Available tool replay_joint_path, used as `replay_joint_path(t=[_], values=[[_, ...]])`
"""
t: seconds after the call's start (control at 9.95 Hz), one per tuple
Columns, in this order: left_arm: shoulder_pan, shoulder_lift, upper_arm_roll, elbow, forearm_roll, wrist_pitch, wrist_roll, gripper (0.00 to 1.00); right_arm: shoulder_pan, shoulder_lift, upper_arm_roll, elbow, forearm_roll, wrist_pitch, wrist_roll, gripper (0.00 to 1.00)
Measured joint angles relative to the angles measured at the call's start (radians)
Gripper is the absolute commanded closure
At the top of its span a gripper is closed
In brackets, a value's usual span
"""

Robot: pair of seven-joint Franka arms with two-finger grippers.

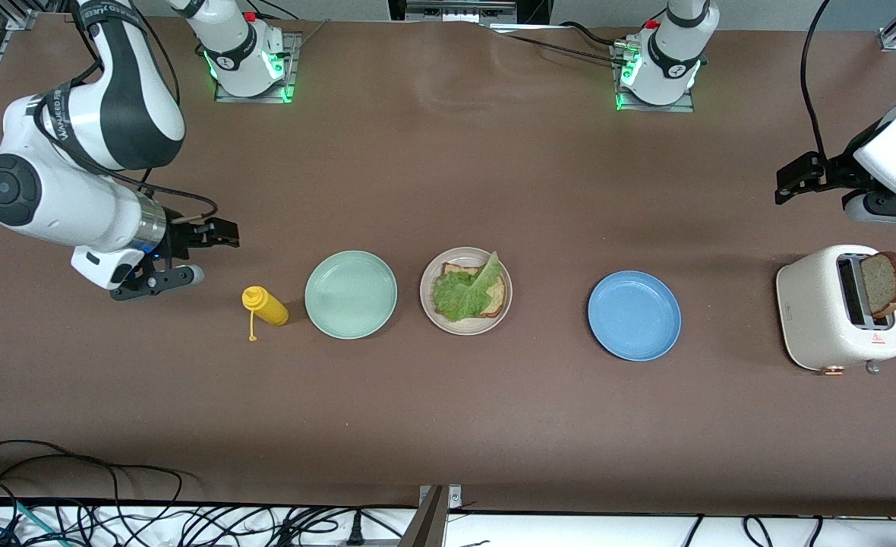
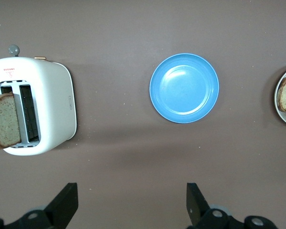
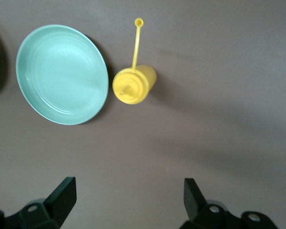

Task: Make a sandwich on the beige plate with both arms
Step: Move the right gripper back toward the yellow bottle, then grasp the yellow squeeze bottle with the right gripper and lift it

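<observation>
Sitting mid-table, the beige plate holds one bread slice w/ a crinkly lettuce leaf on top; one end of the leaf curls up. No top slice on it yet, so sandwich is half built. Plate's edge also shows in left wrist view, w/ bread & green on it.

Second bread slice stands in the toaster slot, sticking up & leaning a bit; toaster sits at the left arm's end of the table. Blue plate lies between toaster & beige plate, bare. Mint-green plate lies just beside the beige plate toward the right arm's end, also bare. Yellow squeeze bottle stands just beside the mint plate, its cap dangling on a thin strap to the table.

Left gripper hangs over bare table near the toaster, fingers spread wide, nothing between them. Right gripper hangs over bare table near the yellow bottle, fingers likewise spread wide & carrying nothing. Both arms are well apart from the beige plate, one at each end of the table
</observation>
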Motion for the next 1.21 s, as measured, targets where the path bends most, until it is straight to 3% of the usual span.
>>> replay_joint_path(t=[0.2, 0.6, 1.01, 1.21], values=[[0.000, 0.000, 0.000, 0.000, 0.000, 0.000, 0.000, 0.00, -0.006, -0.017, -0.050, -0.088, 0.048, 0.120, -0.255, 0.00], [0.000, 0.000, 0.000, 0.000, 0.000, 0.000, -0.001, 0.00, -0.019, -0.007, -0.140, -0.253, 0.288, 0.323, -0.694, 0.00], [0.000, -0.001, -0.001, 0.011, 0.000, 0.000, -0.001, 0.00, -0.028, 0.089, -0.210, -0.272, 0.628, 0.347, -1.152, 0.00], [0.000, -0.001, -0.001, 0.015, 0.000, 0.000, -0.001, 0.00, -0.030, 0.141, -0.214, -0.271, 0.725, 0.365, -1.297, 0.00]])
